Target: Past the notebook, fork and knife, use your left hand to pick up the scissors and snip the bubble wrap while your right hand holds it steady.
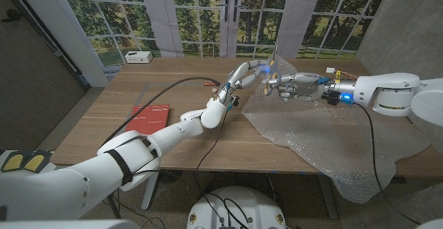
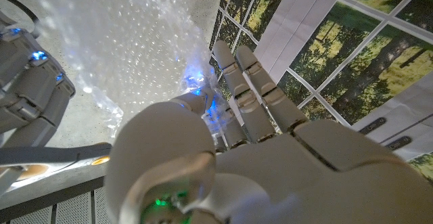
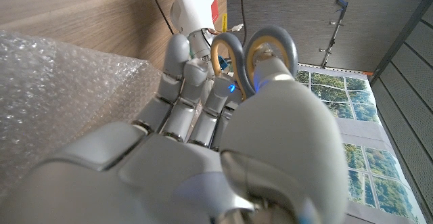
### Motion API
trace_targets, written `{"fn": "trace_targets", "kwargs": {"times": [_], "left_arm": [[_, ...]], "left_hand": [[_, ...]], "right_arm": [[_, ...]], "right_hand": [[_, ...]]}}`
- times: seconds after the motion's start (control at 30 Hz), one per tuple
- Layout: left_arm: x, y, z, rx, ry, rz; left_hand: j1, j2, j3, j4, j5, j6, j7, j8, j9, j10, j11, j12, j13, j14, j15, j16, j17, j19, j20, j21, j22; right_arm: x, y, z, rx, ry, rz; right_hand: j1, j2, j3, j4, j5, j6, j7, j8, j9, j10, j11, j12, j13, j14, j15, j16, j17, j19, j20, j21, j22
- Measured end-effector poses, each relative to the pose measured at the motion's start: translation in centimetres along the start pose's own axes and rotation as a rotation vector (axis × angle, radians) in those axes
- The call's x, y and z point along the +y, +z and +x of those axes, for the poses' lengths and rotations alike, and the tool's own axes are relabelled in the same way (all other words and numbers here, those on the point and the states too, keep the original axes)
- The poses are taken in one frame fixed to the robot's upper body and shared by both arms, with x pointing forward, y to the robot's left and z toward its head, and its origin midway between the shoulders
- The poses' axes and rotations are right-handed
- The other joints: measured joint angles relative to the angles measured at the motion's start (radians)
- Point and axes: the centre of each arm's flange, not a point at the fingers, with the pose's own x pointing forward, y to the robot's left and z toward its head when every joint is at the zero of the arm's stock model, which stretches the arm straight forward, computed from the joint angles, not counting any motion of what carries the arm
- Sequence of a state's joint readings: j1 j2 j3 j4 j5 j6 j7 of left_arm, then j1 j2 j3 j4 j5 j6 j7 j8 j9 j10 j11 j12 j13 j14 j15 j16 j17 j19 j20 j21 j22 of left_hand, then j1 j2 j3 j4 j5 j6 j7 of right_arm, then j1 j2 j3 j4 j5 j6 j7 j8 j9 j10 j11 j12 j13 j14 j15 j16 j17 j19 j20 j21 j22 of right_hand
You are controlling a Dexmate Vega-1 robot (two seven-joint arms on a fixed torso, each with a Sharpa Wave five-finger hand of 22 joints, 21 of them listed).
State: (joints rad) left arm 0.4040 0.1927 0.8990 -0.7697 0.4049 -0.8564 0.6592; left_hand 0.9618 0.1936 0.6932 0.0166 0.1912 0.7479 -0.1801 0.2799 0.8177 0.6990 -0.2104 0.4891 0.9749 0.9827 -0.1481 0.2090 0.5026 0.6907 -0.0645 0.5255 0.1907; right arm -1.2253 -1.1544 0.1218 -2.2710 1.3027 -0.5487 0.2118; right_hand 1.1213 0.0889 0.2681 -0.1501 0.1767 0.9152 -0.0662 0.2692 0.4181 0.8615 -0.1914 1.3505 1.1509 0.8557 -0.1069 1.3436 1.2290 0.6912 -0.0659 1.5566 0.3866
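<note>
- The scissors (image 3: 252,51) are seen between the two hands above the table (image 1: 173,90); the right hand grips them by the handles.
- The left hand (image 1: 243,75) and right hand (image 1: 294,86) meet over the bubble wrap (image 1: 325,135).

A wooden table (image 1: 173,90) spreads across the head view, its far edge near a wall of glass-paned doors (image 1: 228,14) looking onto green trees. At the table's far left corner sits a small white box (image 1: 138,57). Dark handles mark the middle of the doors. A grey panel (image 1: 31,70) leans along the left side of the room.
</note>
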Motion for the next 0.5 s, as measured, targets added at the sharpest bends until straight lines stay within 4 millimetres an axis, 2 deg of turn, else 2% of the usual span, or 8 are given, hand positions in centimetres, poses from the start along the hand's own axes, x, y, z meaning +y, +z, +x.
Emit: {"fn": "trace_targets", "kwargs": {"times": [0.03,0.1,0.17,0.23,0.33,0.5], "left_arm": [[0.01,-0.01,-0.05,0.001,0.001,0.000],[0.00,0.04,-0.07,0.001,0.002,0.000],[0.07,0.07,-0.06,0.001,0.003,0.001],[0.10,0.13,-0.08,0.000,0.005,0.000],[0.13,0.19,-0.10,0.000,0.007,0.000],[0.26,0.27,-0.08,-0.003,0.010,-0.001]], "left_hand": [[0.000,0.000,0.000,0.000,0.000,0.000,0.000,0.000,0.000,0.000,0.000,0.000,0.000,0.000,0.000,0.000,0.000,0.000,0.000,0.000,0.000],[0.000,0.000,0.000,0.000,0.000,0.002,-0.002,0.000,0.000,0.000,0.000,0.000,0.000,0.000,0.000,0.000,0.000,0.000,0.000,0.002,0.000],[0.000,0.000,0.000,0.000,0.000,0.002,-0.002,0.000,0.000,0.000,0.000,0.000,0.000,0.000,0.000,0.000,0.000,0.000,0.000,0.004,0.000],[0.000,0.000,0.000,0.000,0.000,0.002,-0.002,0.000,0.000,0.001,-0.001,0.000,0.000,0.000,0.000,0.000,0.000,0.000,0.000,0.004,0.000],[0.000,0.000,0.000,0.000,0.000,0.002,-0.002,0.000,0.000,0.001,-0.001,0.000,0.000,0.000,0.000,0.000,0.000,0.000,0.000,0.004,0.000],[0.000,0.000,0.000,0.000,0.000,0.002,-0.002,-0.006,0.000,0.001,-0.001,0.000,0.000,0.000,0.000,0.000,0.000,0.000,0.000,0.004,0.000]], "right_arm": [[0.02,0.02,0.00,0.001,0.003,0.000],[0.06,-0.04,0.04,0.003,0.007,0.000],[0.11,-0.16,0.09,0.007,0.010,0.003],[0.16,-0.24,0.15,0.009,0.014,0.004],[0.25,-0.36,0.22,0.013,0.020,0.005],[0.36,-0.50,0.31,0.017,0.025,0.007]], "right_hand": [[0.026,0.015,0.000,0.000,0.000,0.024,-0.024,-0.003,0.001,0.008,-0.009,-0.001,-0.004,0.000,0.000,0.000,0.000,0.000,0.000,0.000,-0.002],[0.024,0.014,-0.003,0.003,0.001,0.030,-0.030,-0.020,0.003,0.004,-0.012,-0.005,-0.011,0.003,-0.003,0.001,0.000,0.001,0.000,0.000,-0.006],[-0.012,-0.013,-0.019,0.018,0.001,0.013,-0.013,-0.037,-0.004,0.004,-0.012,-0.009,-0.016,0.006,-0.006,0.007,0.000,0.013,0.002,-0.004,-0.014],[-0.043,-0.039,-0.036,0.023,0.001,0.004,0.010,-0.051,-0.009,0.005,-0.012,-0.014,-0.024,0.010,-0.003,0.007,0.000,0.019,-0.004,-0.004,-0.023],[-0.083,-0.068,-0.056,0.034,0.001,-0.023,0.022,-0.073,-0.024,0.006,-0.010,-0.031,-0.038,0.013,-0.002,0.007,0.000,0.033,-0.008,-0.012,-0.037],[-0.114,-0.078,-0.067,0.045,0.009,-0.040,0.028,-0.081,-0.042,0.006,-0.010,-0.040,-0.049,0.013,-0.002,0.014,0.000,0.042,-0.006,-0.012,-0.048]]}}
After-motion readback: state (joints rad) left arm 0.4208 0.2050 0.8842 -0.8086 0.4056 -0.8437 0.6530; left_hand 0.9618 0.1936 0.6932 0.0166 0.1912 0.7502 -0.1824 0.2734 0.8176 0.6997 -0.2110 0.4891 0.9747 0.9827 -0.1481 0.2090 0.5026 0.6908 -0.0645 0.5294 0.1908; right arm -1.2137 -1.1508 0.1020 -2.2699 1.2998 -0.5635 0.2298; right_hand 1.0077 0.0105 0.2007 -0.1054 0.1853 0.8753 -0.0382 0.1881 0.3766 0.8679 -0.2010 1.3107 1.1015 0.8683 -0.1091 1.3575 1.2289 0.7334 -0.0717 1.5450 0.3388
